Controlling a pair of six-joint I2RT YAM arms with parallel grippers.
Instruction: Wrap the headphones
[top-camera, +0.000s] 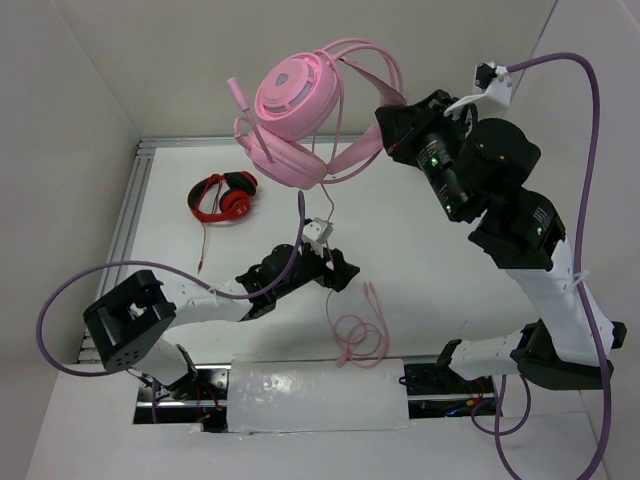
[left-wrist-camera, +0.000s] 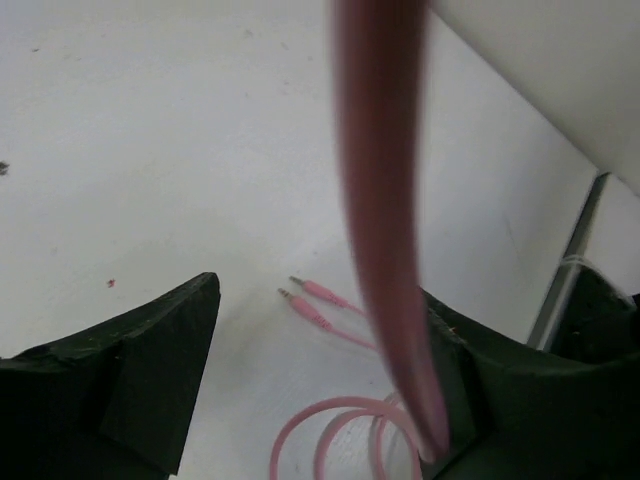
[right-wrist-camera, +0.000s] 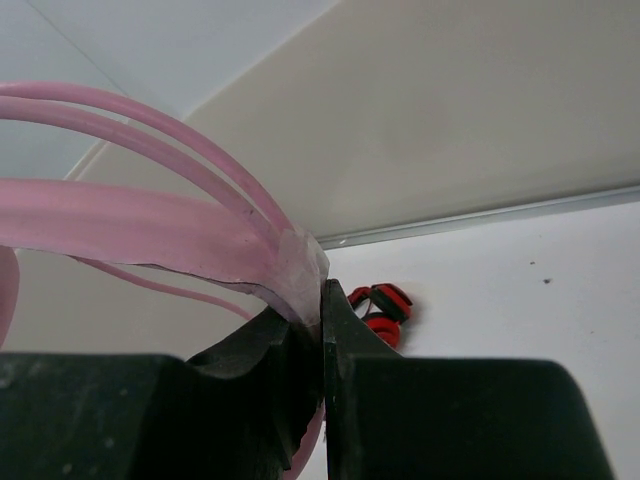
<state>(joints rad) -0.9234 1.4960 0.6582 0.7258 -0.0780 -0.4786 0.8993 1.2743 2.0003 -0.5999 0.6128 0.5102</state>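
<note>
Two grippers are seen above the white table (top-camera: 430, 290). The pale-pink headphones (top-camera: 300, 100) are held high over the table's far side, pinched by the headband between the pressed-together jaws of the right gripper (right-wrist-camera: 322, 300). Their thin pink cable (left-wrist-camera: 385, 250) is hung down between the widely spread jaws of the left gripper (top-camera: 335, 268), close against one finger, and is not gripped. Its lower end is laid in loose loops on the table near the front edge. A smaller red-and-black pair of headphones (top-camera: 225, 197) is seen lying at the far left.
</note>
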